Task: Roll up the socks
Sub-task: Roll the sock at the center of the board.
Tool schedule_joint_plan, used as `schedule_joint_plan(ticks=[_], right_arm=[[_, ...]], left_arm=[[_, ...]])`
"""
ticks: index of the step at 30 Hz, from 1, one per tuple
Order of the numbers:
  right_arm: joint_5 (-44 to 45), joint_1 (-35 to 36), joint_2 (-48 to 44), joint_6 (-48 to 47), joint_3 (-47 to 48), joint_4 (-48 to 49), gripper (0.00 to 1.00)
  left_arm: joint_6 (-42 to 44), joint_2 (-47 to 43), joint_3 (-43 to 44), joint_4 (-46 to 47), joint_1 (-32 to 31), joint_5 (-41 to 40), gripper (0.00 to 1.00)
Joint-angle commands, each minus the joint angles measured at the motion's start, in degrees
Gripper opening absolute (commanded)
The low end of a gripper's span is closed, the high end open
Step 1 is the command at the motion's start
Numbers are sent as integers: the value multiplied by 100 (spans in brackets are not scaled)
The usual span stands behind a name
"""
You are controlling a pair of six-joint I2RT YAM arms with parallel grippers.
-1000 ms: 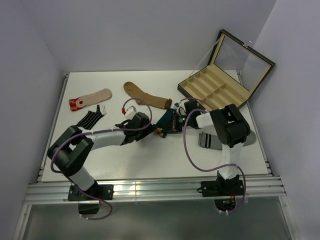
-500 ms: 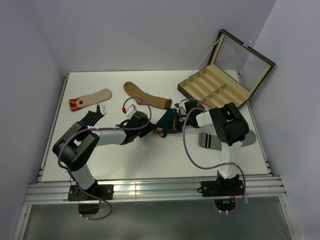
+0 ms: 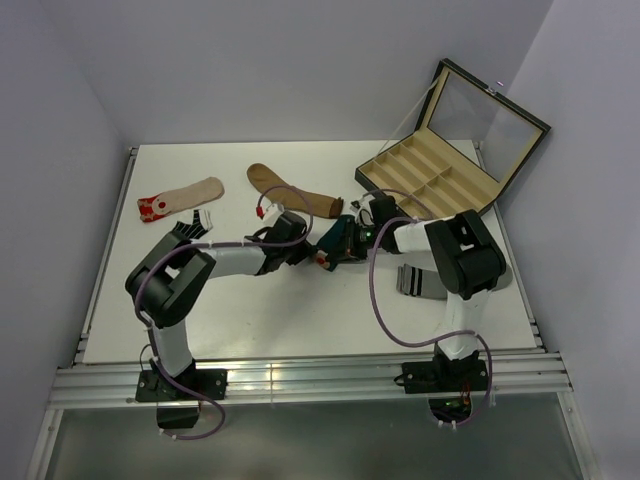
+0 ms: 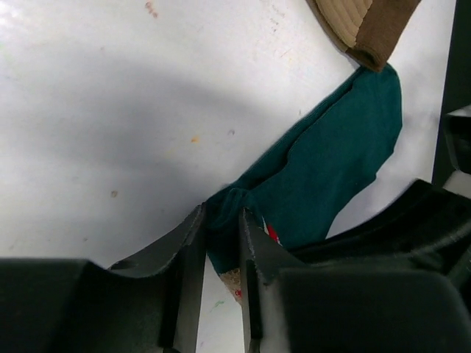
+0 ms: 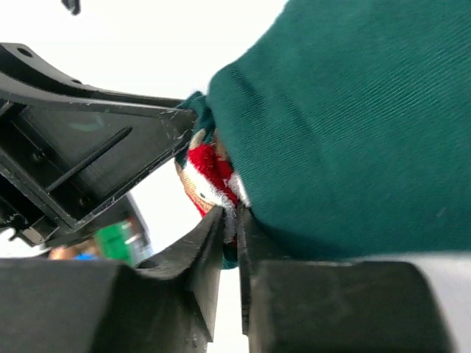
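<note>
left fingers [image 4: 195, 234]: nearly together, pinching a raised fold of the teal sock [image 4: 324, 169] | right fingers [image 5: 210, 246]: close-set, nipping the same sock's red-and-white edge | teal sock: on the bench [image 3: 300, 310], bunched between both sets of fingers, far end against the brown sock [image 4: 364, 26]

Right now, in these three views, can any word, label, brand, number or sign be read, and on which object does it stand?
None can be read.
The teal sock carries only a red and white picture, without letters.
The open box shows no writing.
</note>
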Motion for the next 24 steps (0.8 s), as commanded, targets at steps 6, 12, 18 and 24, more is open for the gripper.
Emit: schedule_joint_plan(ticks=[6, 12, 18, 24], right_arm=[[2476, 564, -1576, -1533, -399, -443, 33], [4288, 1416, -2501, -2369, -777, -234, 43], [4526, 1891, -2406, -2792, -769, -48, 44], [4587, 2225, -2055, -3109, -778, 250, 44]], left_arm=[[285, 439, 486, -1480, 8, -93, 24], [505, 325, 750, -1902, 17, -180, 24], [655, 237, 891, -2105, 8, -190, 24], [699, 272, 935, -2114, 8, -111, 25]])
